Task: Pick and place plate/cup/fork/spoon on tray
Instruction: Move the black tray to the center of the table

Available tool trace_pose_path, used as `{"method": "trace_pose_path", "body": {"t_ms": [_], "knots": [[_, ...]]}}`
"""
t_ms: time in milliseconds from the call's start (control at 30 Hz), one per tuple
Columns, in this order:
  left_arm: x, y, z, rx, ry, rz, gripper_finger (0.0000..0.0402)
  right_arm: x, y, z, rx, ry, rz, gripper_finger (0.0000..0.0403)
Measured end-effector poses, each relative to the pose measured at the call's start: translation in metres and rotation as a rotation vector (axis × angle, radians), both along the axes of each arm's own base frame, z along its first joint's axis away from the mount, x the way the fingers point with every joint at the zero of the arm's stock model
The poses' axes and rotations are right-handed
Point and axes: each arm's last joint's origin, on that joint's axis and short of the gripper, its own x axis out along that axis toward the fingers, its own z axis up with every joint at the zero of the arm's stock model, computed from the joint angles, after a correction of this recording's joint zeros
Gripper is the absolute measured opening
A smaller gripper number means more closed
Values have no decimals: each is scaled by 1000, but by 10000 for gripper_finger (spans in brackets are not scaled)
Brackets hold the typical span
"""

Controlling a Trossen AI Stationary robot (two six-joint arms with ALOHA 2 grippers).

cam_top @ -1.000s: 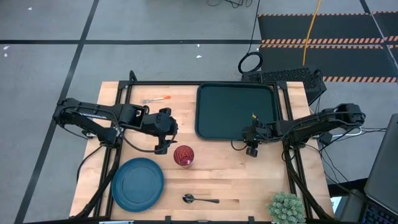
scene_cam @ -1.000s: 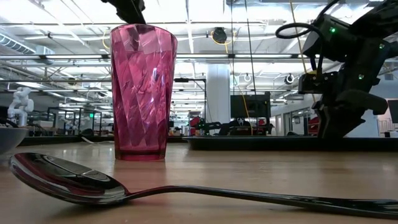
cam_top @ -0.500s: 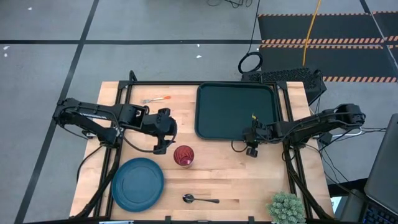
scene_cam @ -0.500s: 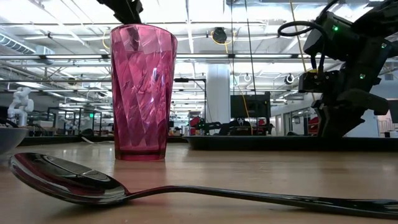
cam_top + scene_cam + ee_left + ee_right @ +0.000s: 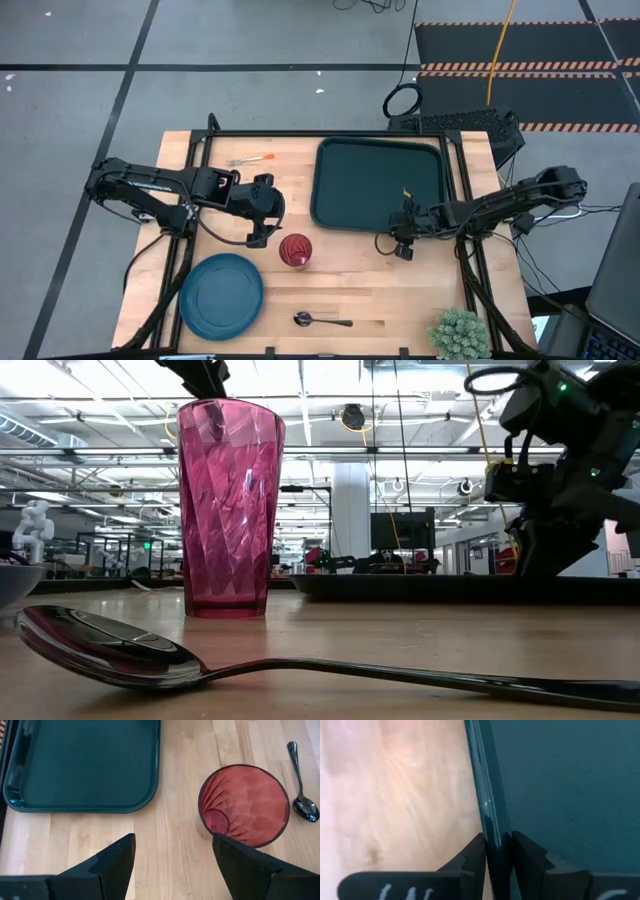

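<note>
The dark green tray (image 5: 375, 185) lies at the table's far right. My right gripper (image 5: 402, 246) is shut on its near rim. The red cup (image 5: 295, 250) stands upright on its base at the table's middle. My left gripper (image 5: 262, 228) is open just to the left of the cup and a little farther back, touching nothing. In the left wrist view the cup (image 5: 243, 805) shows ahead of the fingers. The blue plate (image 5: 222, 290) lies flat at the near left. The dark spoon (image 5: 320, 321) lies near the front edge. The orange-handled fork (image 5: 250, 160) lies at the far left. My right gripper pinches the tray's raised near rim (image 5: 492, 827) between its two fingers (image 5: 475, 857), close to the rim's middle. One finger is inside the tray and one outside it. The fingers come from the table's right side. The rest of the tray lies on the table.
A small green plant (image 5: 460, 335) stands at the near right corner. Bare wood lies between the cup and the tray's near edge. A dark mat and a keyboard (image 5: 455, 122) lie just beyond the far right edge.
My right gripper has kept its hold on the rim and drawn the tray a little. The tray's near left corner has shifted slightly toward the table's left and near edges. My left gripper has kept still.
</note>
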Motion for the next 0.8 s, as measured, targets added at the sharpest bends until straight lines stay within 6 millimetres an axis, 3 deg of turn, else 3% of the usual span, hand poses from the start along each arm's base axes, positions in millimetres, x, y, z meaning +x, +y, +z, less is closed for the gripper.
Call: {"method": "trace_pose_path", "body": {"t_ms": [467, 800], "knots": [[0, 0, 0, 4, 1, -4, 269, -3, 23, 1, 62, -22, 42, 68], [0, 5, 0, 107, -1, -23, 269, -7, 42, 2, 170, -25, 60, 69]]}}
